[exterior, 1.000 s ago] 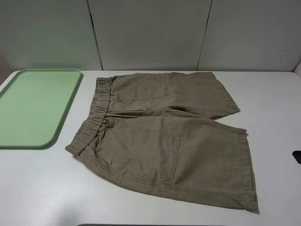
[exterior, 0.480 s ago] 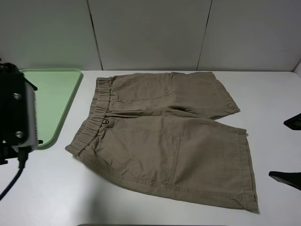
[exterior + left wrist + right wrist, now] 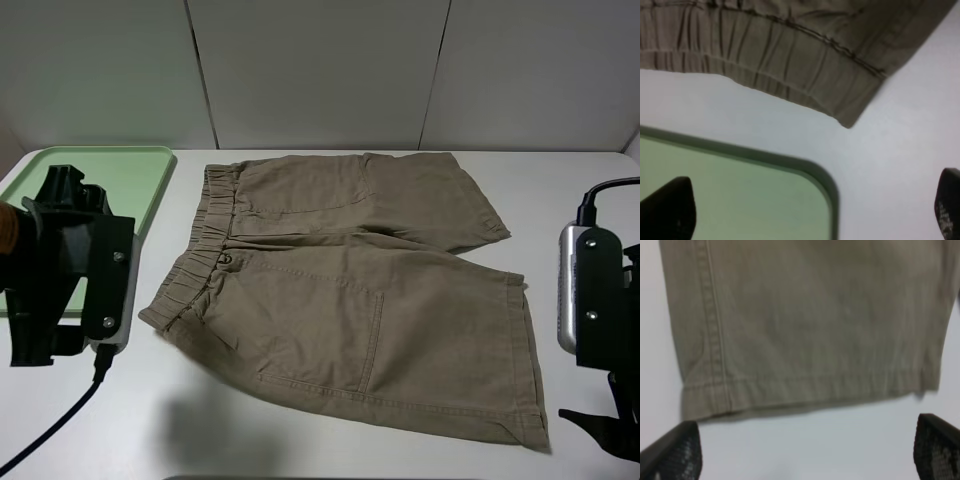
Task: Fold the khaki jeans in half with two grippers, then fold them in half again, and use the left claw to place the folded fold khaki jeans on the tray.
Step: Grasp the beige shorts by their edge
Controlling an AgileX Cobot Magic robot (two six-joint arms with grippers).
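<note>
Overhead view: khaki shorts [image 3: 350, 290] spread flat on the white bench [image 3: 570, 190], waistband toward the green tray [image 3: 120, 170] at far left. Left gripper [image 3: 60, 268] over the tray's near corner; right gripper [image 3: 605, 350] beside the leg hems.

Left wrist view: jaws wide apart, holding nothing; tray corner and waistband corner beneath.

Right wrist view: jaws parted, empty; one leg hem beneath.

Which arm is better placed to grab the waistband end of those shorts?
Left. The left end effector, open, hovers by the waistband corner of the khaki jeans, near the tray; the right end effector sits at the hem end.
</note>
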